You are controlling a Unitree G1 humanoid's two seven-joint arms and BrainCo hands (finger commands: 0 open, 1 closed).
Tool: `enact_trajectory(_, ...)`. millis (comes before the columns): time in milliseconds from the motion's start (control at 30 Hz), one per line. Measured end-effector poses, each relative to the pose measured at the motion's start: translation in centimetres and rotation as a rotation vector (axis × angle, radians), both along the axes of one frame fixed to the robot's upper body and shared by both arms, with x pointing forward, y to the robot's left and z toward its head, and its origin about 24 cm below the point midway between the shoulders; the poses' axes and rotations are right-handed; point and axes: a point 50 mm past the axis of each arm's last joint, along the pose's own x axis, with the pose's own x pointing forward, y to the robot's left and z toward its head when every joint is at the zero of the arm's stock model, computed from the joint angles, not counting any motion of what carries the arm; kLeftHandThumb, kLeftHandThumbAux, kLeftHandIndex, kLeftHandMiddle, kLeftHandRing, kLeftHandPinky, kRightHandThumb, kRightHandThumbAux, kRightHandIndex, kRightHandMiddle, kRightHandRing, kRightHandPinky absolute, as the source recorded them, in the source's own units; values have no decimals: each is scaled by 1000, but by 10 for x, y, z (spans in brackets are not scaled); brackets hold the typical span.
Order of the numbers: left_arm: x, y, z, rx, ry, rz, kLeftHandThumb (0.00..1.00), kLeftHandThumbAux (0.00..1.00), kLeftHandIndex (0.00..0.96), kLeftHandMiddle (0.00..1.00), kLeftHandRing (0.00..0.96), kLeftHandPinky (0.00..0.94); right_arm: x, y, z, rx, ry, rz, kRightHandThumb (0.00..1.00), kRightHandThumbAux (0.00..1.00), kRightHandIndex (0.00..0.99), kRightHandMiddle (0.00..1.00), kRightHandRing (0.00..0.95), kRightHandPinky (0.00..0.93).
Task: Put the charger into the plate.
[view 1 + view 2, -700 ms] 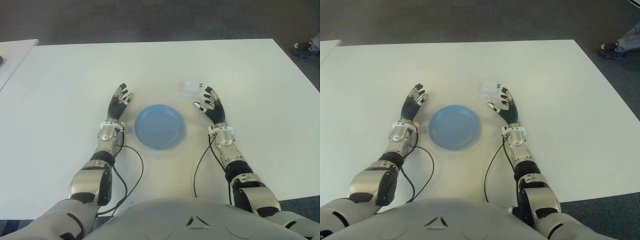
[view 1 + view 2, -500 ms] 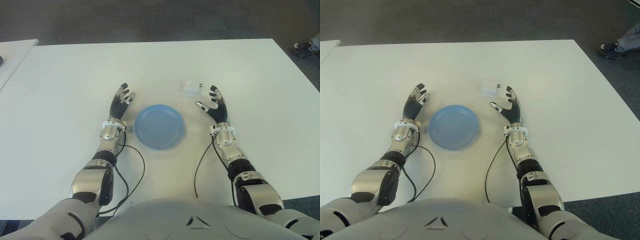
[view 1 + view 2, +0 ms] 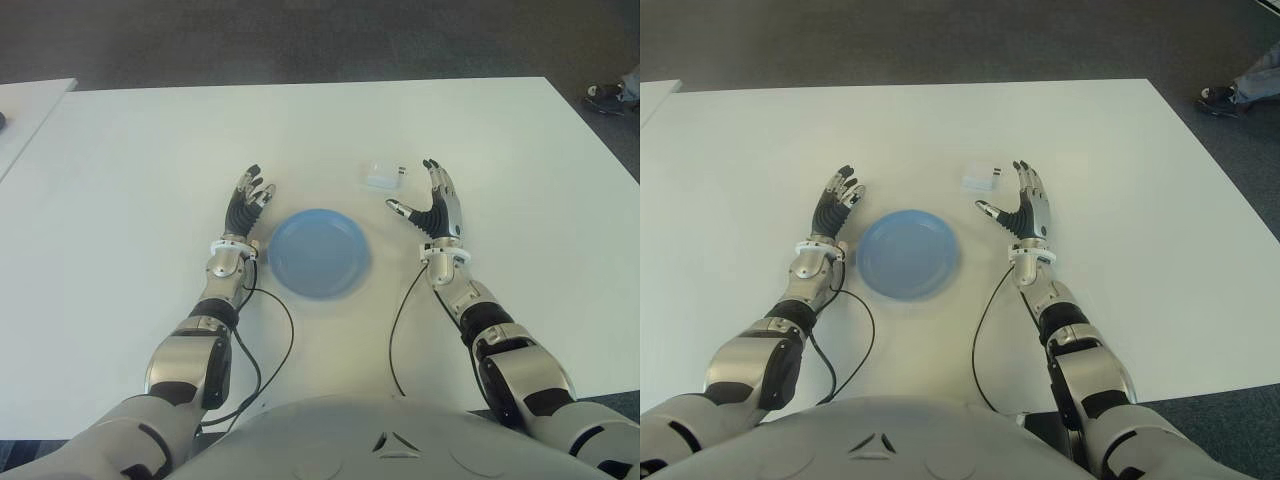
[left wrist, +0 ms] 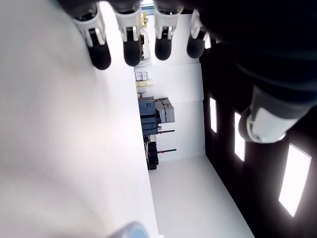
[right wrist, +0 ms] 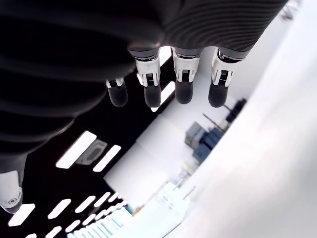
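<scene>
We have nothing grasped yet: the white charger (image 3: 383,176) lies on the table (image 3: 130,150) just beyond the empty blue plate (image 3: 320,252), our right hand (image 3: 436,208) spread beside it, our left hand (image 3: 246,204) open left of the plate.

Head stereo pair looks down at table (image 3: 120,180), sharing whole scene; wrist cameras sit close behind fingers (image 5: 184,82).

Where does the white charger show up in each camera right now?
Left eye: charger on the table, beyond the plate, beside the right hand.
Right eye: same spot.
Left wrist: not in it.
Right wrist: near the bottom edge.
Shared landmark: the blue plate.
</scene>
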Motion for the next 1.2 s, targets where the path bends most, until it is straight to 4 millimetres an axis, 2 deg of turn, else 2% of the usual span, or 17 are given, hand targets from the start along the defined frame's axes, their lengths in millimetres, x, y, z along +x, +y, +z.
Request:
enact_trajectory(167, 1, -4, 1, -7, 1, -7, 0, 538, 0, 52, 89, 143, 10, -4, 8, -157, -31, 10, 14, 437, 0, 0, 0, 0)
enact_trajectory(333, 3, -9, 0, -13, 10, -17, 0, 534, 0, 53, 89, 142, 24, -7, 24, -240, -79, 17, 3, 415, 0, 0, 0, 0)
enact_trajectory(633, 5, -14, 1, -23, 12, -23, 0, 534, 0, 56, 92, 152, 44, 2, 44, -417, -82, 63, 0, 368, 0, 0, 0, 0)
enact_trajectory(1200, 5, -16, 2, -25, 10, -26, 0, 506, 0, 58, 89, 141, 54, 7, 45, -597, 94, 184, 5, 342, 0, 0, 0, 0)
